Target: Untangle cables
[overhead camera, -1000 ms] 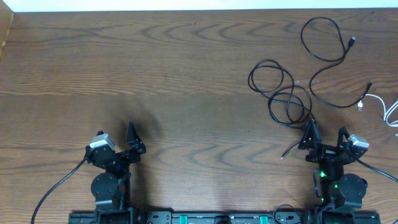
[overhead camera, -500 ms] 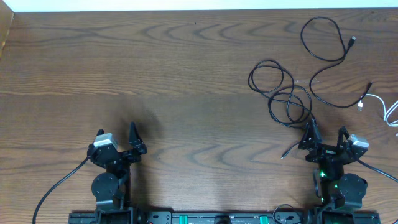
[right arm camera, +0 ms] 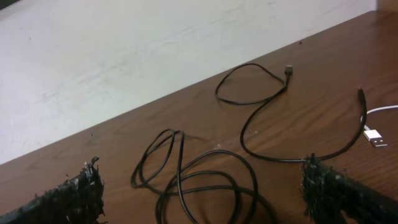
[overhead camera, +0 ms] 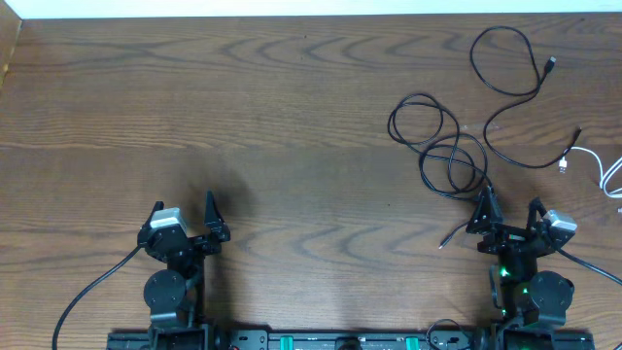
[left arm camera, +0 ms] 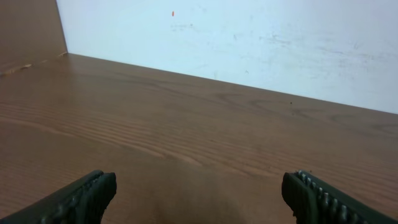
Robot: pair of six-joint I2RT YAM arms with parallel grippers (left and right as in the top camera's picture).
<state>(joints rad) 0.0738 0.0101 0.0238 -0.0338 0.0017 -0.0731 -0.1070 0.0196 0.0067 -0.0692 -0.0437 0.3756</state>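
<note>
Three cables lie on the right side of the wooden table (overhead camera: pixel 292 117). A black cable (overhead camera: pixel 391 122) is coiled in overlapping loops just beyond my right gripper (overhead camera: pixel 508 206). In the right wrist view the same coil (right arm camera: pixel 180 162) lies between and ahead of the open fingers of that gripper (right arm camera: pixel 202 186), untouched. A second black cable (overhead camera: pixel 537 68) loops farther back and sweeps toward the right edge, also in the wrist view (right arm camera: pixel 244 134). The white cable (overhead camera: pixel 583 151) enters from the right edge, its plug (right arm camera: pixel 375 138) near the right finger. My left gripper (overhead camera: pixel 183 209) stands open over bare wood (left arm camera: pixel 199 193).
A pale wall (left arm camera: pixel 249 37) rises behind the table's far edge. The arm bases and their thick black leads (overhead camera: pixel 92 287) sit along the near edge.
My left gripper has barely moved. The right arm and the cables have not moved.
</note>
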